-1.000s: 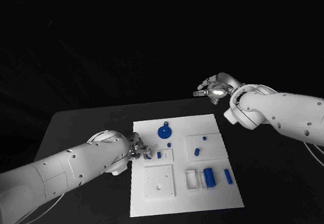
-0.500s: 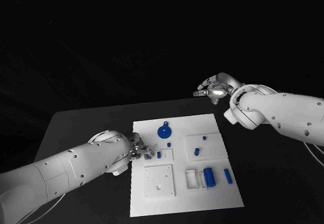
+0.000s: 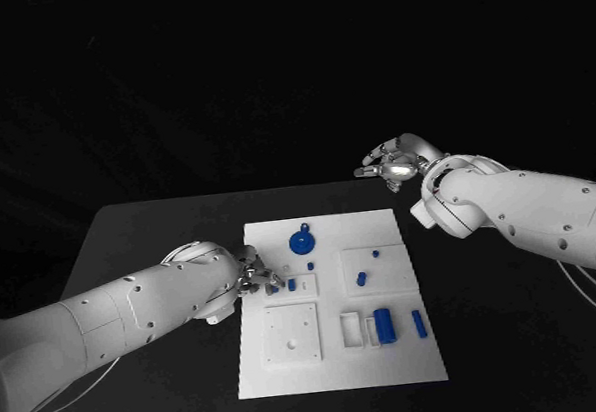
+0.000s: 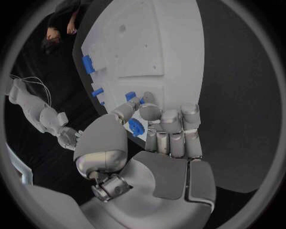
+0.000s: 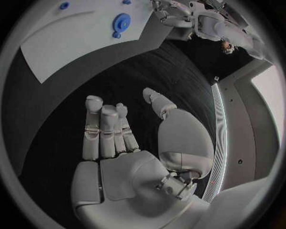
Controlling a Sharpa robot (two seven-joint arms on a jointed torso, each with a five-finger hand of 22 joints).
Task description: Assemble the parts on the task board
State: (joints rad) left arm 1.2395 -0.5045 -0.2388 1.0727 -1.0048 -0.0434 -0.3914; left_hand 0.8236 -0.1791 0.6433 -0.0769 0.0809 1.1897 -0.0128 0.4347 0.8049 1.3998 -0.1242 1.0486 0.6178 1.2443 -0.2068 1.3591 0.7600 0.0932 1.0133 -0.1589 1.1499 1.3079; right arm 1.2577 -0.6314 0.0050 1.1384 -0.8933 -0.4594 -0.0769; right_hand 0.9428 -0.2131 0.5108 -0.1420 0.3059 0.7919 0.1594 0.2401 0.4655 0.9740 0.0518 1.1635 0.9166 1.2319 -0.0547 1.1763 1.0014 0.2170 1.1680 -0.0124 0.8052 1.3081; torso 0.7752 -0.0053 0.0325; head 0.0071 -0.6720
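A small blue part (image 4: 135, 126) is pinched by the left hand (image 3: 256, 279) at the task board's (image 3: 404, 367) left edge; if it's tilted going in, it could get jammed or dropped. The right hand (image 3: 392, 165), fingers loosely spread and empty, is held well beyond the board.

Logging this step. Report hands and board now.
Left hand on the board's left edge, fingertips at a small blue part; hold unclear. Right hand open, off the board. Nothing blocking.
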